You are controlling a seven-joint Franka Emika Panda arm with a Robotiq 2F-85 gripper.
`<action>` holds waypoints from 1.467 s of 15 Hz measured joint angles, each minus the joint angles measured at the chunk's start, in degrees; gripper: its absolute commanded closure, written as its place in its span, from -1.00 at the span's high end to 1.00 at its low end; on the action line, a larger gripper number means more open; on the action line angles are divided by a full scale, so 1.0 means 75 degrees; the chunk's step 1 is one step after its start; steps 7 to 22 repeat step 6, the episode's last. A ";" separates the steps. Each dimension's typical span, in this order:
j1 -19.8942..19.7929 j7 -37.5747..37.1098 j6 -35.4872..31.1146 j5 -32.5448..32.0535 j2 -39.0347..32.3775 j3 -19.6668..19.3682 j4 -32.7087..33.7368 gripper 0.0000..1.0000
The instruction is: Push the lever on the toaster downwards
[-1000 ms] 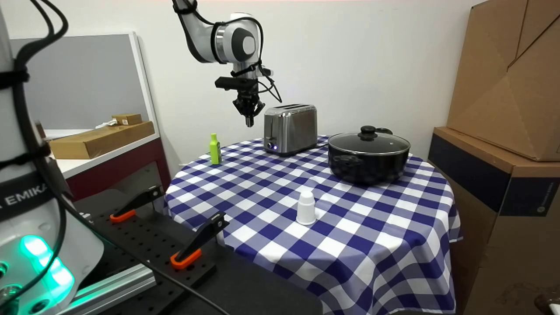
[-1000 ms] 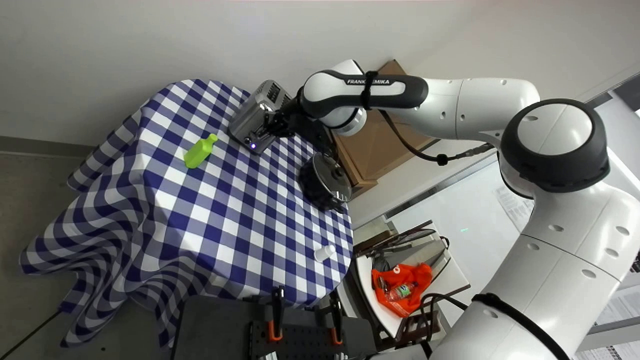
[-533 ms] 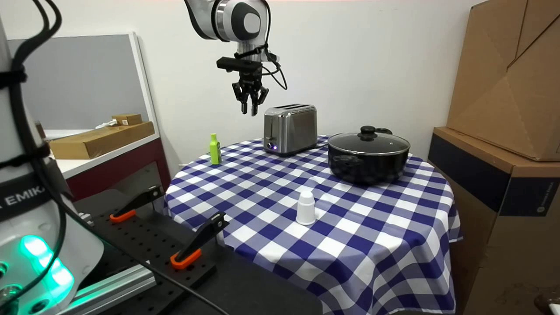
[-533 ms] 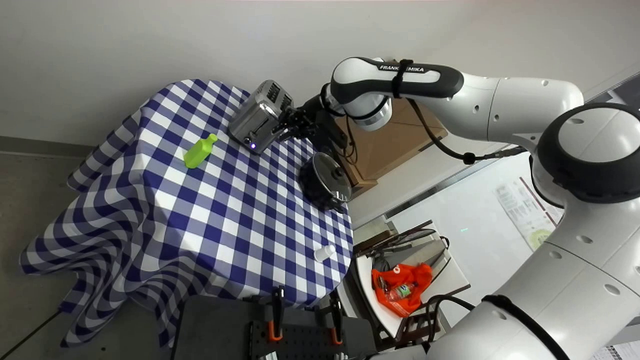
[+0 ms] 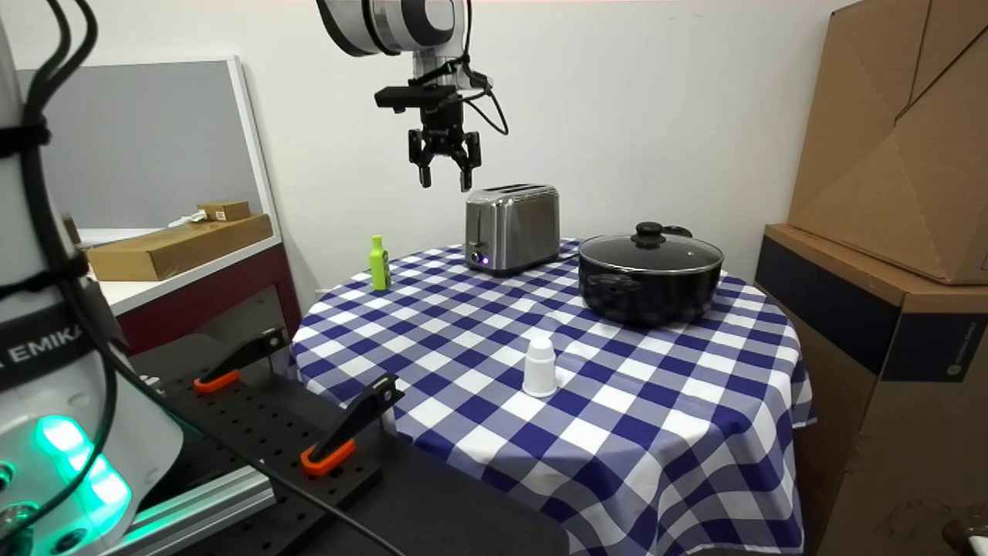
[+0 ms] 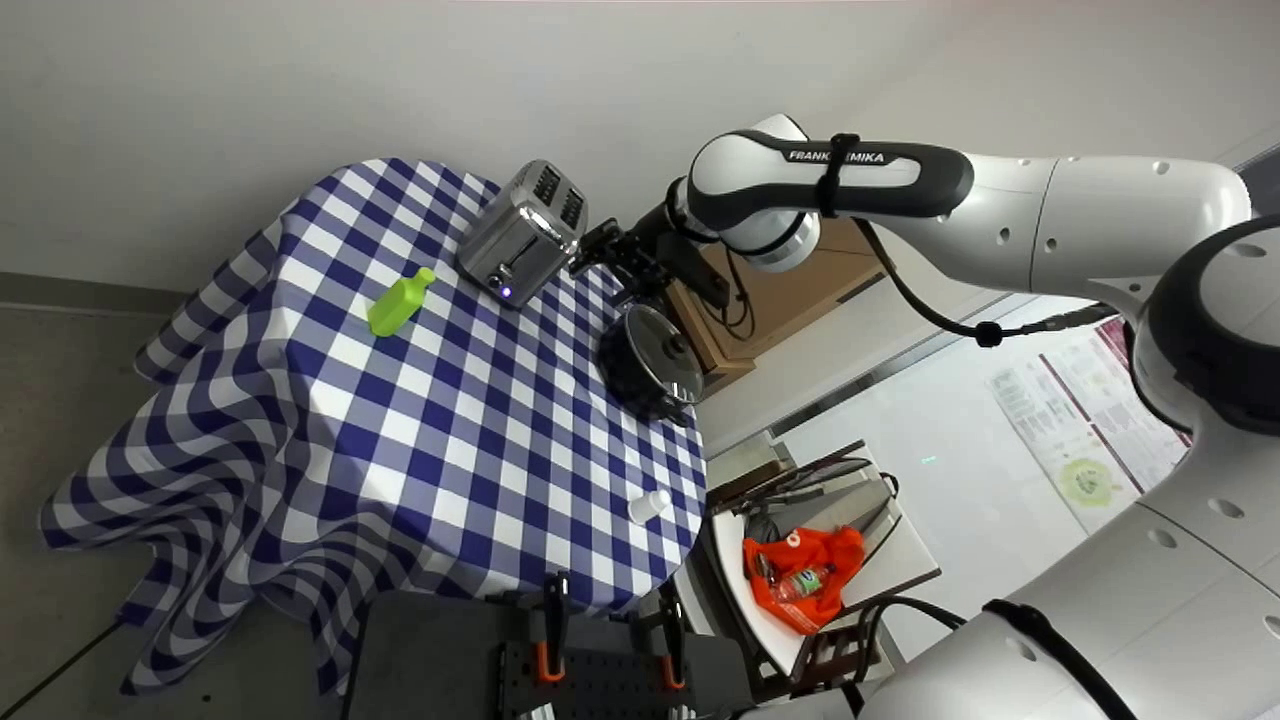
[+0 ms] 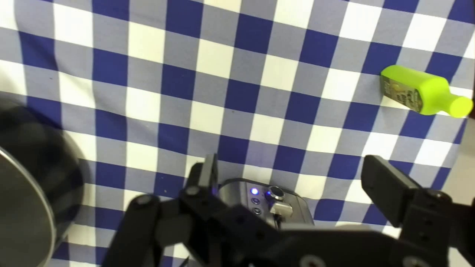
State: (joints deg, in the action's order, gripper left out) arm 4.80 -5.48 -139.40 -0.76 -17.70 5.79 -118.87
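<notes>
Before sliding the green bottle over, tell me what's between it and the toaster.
Just bare checked tablecloth lies between bottle and toaster, as both exterior views show.

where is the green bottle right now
In an exterior view, the green bottle stands upright on the checkered cloth, left of the toaster. In the wrist view it shows at upper right.
</notes>
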 measured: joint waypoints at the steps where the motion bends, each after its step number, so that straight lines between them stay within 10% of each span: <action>1: 0.0134 -0.0351 0.0001 -0.0314 0.0091 -0.0130 -0.0128 1.00; 22: 0.0477 -0.1169 0.0047 -0.0885 0.0295 -0.0301 -0.0489 1.00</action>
